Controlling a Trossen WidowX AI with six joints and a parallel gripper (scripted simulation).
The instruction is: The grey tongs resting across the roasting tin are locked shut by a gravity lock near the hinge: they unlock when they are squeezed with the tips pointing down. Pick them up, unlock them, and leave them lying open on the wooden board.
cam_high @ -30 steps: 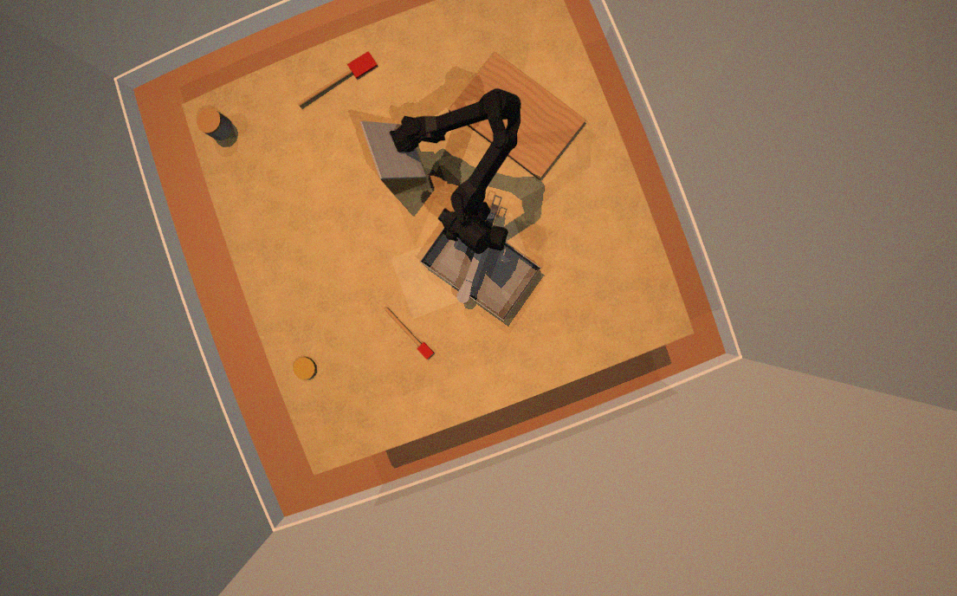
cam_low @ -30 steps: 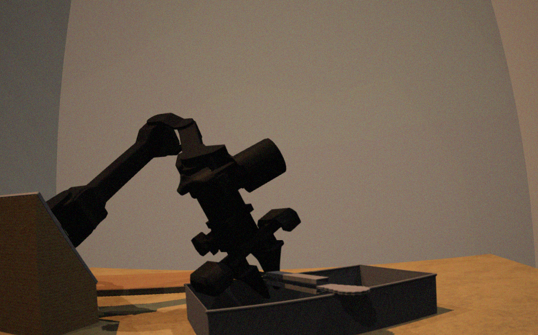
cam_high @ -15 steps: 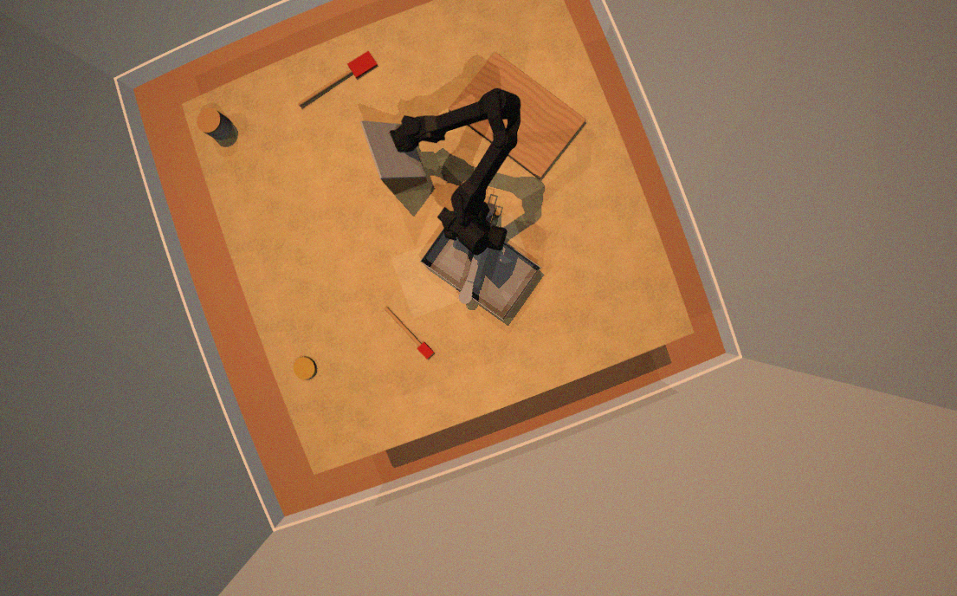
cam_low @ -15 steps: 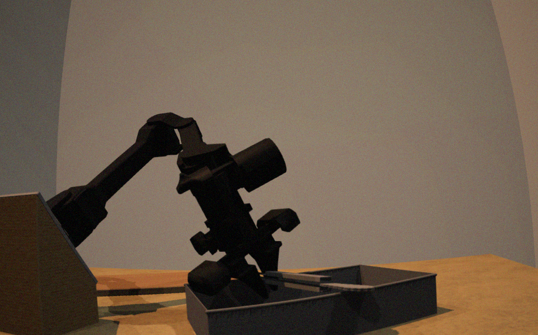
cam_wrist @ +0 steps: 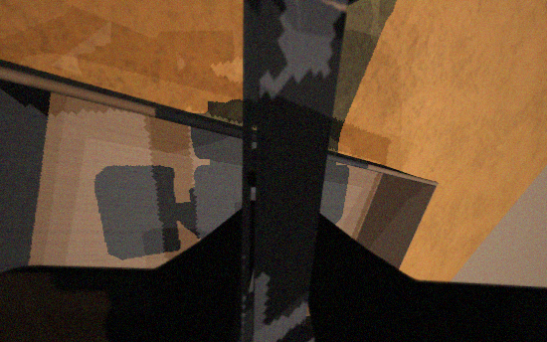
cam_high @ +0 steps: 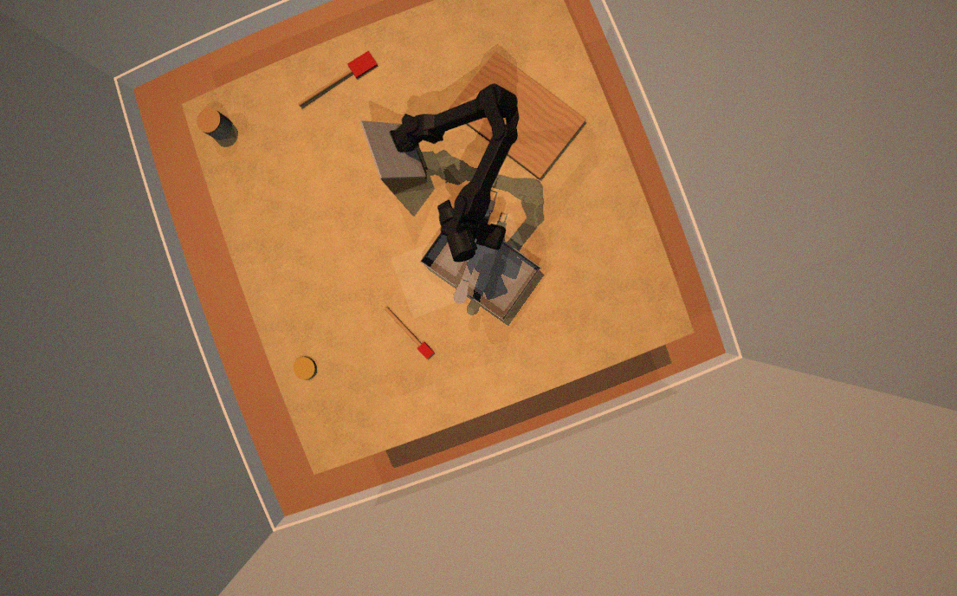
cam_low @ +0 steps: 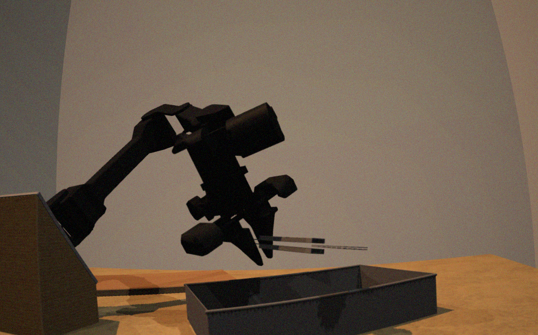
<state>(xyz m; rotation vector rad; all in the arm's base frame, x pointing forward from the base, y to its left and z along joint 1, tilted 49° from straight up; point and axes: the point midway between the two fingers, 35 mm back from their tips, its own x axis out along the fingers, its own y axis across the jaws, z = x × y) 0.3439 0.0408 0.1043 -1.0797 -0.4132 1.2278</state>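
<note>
My gripper (cam_low: 265,249) (cam_wrist: 277,211) is shut on the grey tongs (cam_low: 298,240) (cam_wrist: 288,169) and holds them above the roasting tin (cam_low: 366,300) (cam_wrist: 397,214) (cam_high: 525,301). In the exterior view the tongs lie about level, clear of the tin's rim, with their thin tips pointing right. Their pale end shows over the tin's lower rim in the top view. The hinge end is mostly hidden, and I cannot tell whether the lock is on. The wooden board (cam_high: 552,137) (cam_low: 117,283) lies flat behind the tin, partly under the arm.
The arm's grey block base (cam_high: 393,157) (cam_low: 6,257) stands beside the board and the tin. Two red-headed sticks (cam_high: 362,64) (cam_high: 424,350) lie on the table. A dark cylinder with an orange top (cam_high: 210,120) and a yellow disc (cam_high: 305,367) are near the left edge.
</note>
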